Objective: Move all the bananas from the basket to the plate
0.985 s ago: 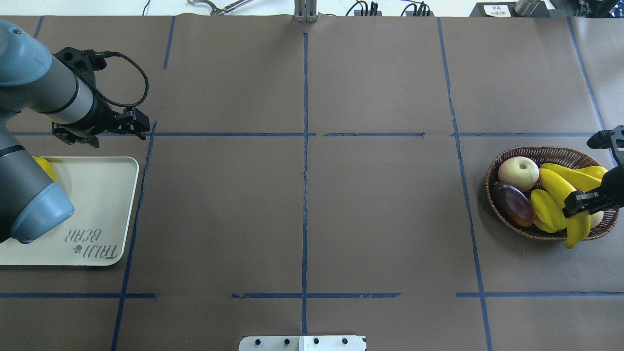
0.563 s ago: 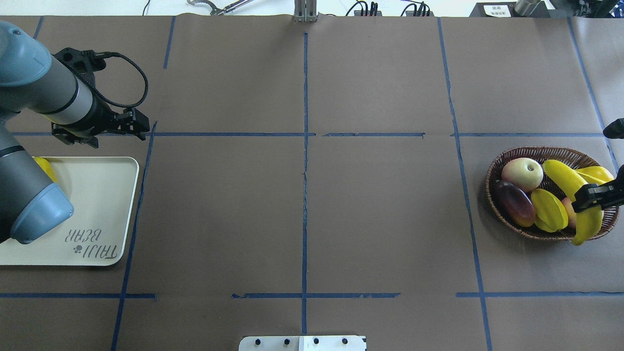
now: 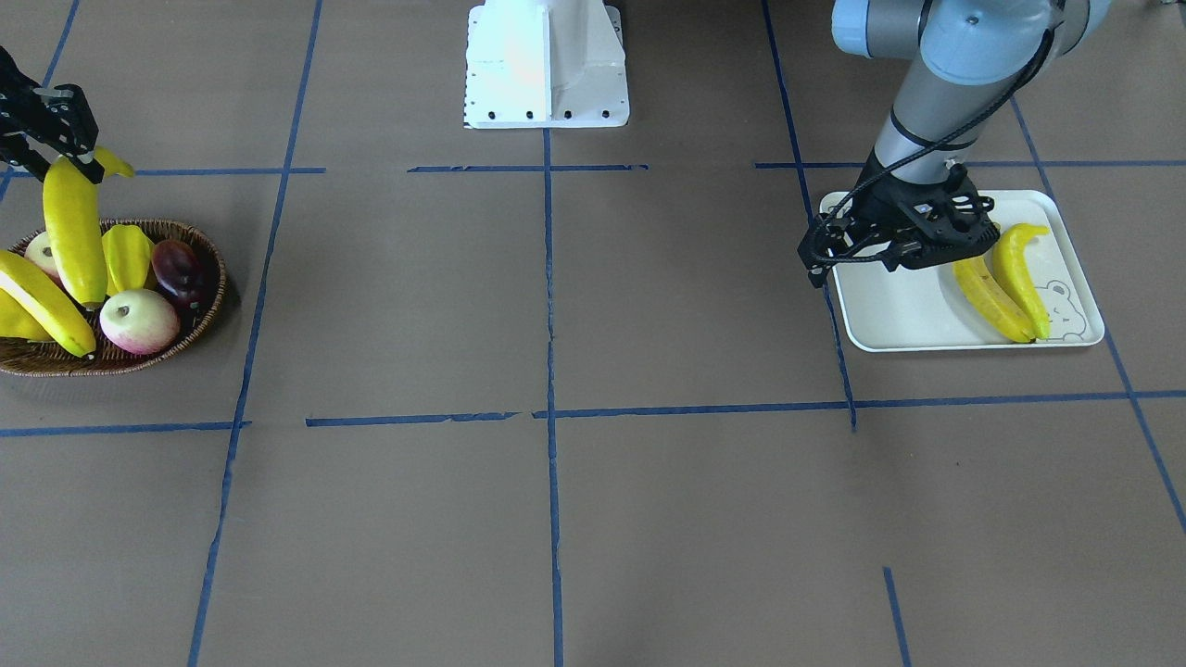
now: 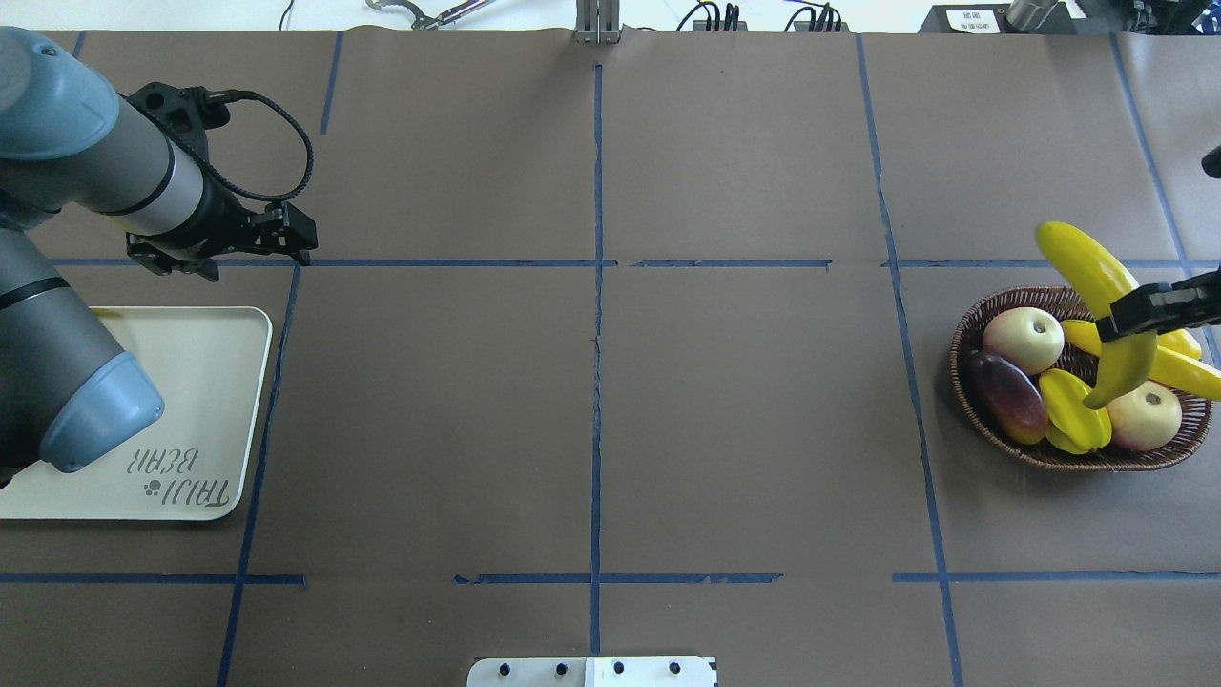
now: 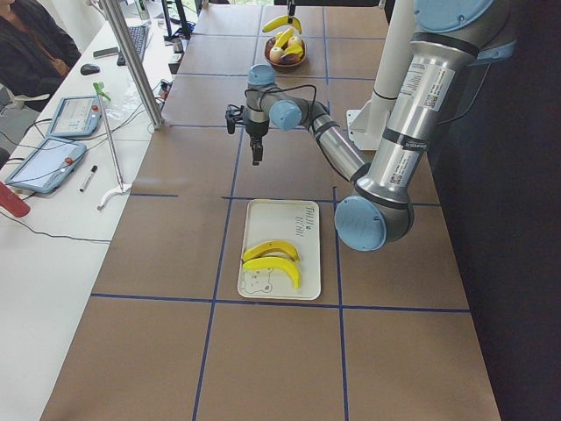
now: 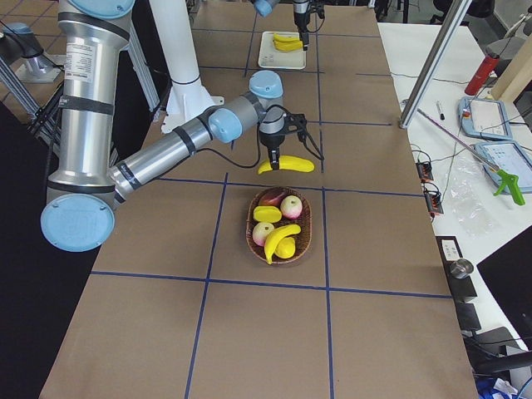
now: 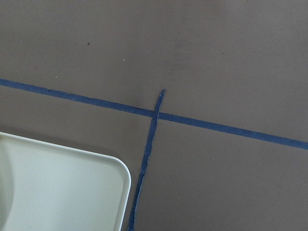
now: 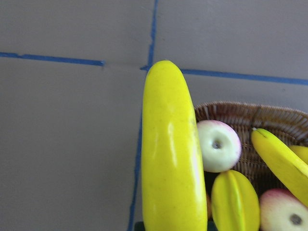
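My right gripper (image 4: 1135,315) is shut on a long yellow banana (image 4: 1083,262), which hangs tilted above the brown wicker basket (image 4: 963,382); it fills the right wrist view as banana (image 8: 168,159). Another banana (image 4: 1178,370) lies in the basket. Two bananas (image 3: 991,296) (image 3: 1019,269) lie side by side on the white plate (image 3: 889,315). Above the plate's edge nearest the table's middle, my left gripper (image 3: 931,259) hangs open and empty. In the overhead view my left arm hides the plate's bananas.
The basket also holds two apples (image 4: 1023,341), a purple fruit (image 4: 1006,396), a starfruit (image 4: 1073,425) and a stubby yellow fruit (image 4: 1183,342). Blue tape lines (image 4: 597,286) cross the brown table. A seated person (image 5: 26,44) and tablets are beside the table's far side.
My right gripper has lifted the banana up out of the basket. My left arm has shifted slightly toward the table's middle and now hides the plate's banana.
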Controlling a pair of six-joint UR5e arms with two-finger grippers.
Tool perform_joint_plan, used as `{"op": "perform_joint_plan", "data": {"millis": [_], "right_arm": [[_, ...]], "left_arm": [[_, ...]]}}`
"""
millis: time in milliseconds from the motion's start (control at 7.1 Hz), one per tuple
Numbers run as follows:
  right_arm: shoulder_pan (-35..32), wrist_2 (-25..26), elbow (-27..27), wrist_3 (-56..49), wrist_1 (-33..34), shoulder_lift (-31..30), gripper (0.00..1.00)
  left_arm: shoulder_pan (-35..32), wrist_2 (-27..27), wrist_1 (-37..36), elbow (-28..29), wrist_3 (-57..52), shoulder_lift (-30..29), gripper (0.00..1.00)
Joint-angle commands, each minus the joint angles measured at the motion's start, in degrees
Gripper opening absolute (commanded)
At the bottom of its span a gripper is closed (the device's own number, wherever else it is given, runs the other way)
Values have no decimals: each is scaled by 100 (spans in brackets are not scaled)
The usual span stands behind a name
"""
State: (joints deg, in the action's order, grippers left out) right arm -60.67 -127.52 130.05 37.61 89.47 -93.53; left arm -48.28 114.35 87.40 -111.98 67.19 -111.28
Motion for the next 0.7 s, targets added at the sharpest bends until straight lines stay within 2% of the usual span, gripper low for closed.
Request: {"op": "perform_joint_plan", "data": {"millis": [0,282,563], "right_arm": [[474,-36,-15,672,613,1410,0],[1177,103,2,1816,616,2152,0],[1487,280,11,2119,616,2383,0]], "left_arm": [[404,17,694,149,896,-402,100],[451,34,2369,264,2264,-438,100],[451,26,4162,544,3829,-420,100]]}}
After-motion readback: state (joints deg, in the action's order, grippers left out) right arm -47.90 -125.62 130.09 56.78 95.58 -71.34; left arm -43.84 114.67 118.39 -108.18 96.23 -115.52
